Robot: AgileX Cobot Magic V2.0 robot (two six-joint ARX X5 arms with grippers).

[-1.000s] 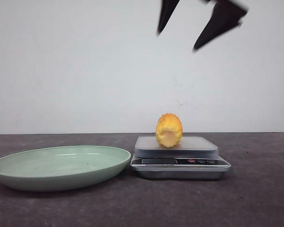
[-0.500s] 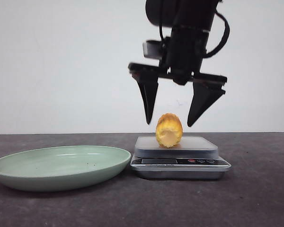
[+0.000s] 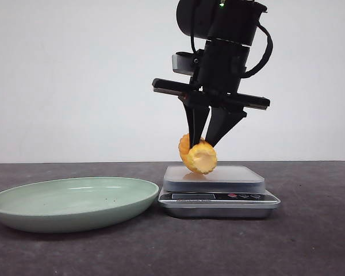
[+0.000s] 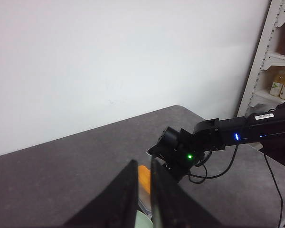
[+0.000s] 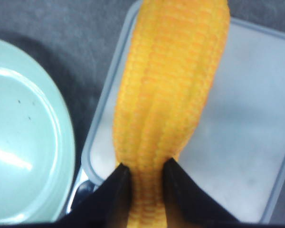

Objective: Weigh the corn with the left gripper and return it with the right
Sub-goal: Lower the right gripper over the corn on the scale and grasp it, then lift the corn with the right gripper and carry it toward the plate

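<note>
The corn (image 3: 199, 156) is a short yellow-orange cob with a pale cut end facing me. My right gripper (image 3: 206, 141) is shut on it from above, and it hangs tilted just over the grey platform of the scale (image 3: 241, 174). In the right wrist view the fingertips (image 5: 119, 183) pinch the ribbed corn (image 5: 171, 85) above the scale (image 5: 247, 118). My left gripper (image 4: 143, 166) is out of the front view. Its dark fingers stand close together, empty, high above the table, with the corn (image 4: 144, 176) showing through the slit.
A wide pale green plate (image 3: 75, 201) lies left of the scale, its rim close to the scale's left side; it also shows in the right wrist view (image 5: 23, 142). The right arm (image 4: 218, 137) reaches over the scale. Shelves with bottles (image 4: 280, 85) stand at the far side.
My right gripper came down from the top of the view over the corn and closed on it. The corn has tilted and risen slightly off the scale's platform.
</note>
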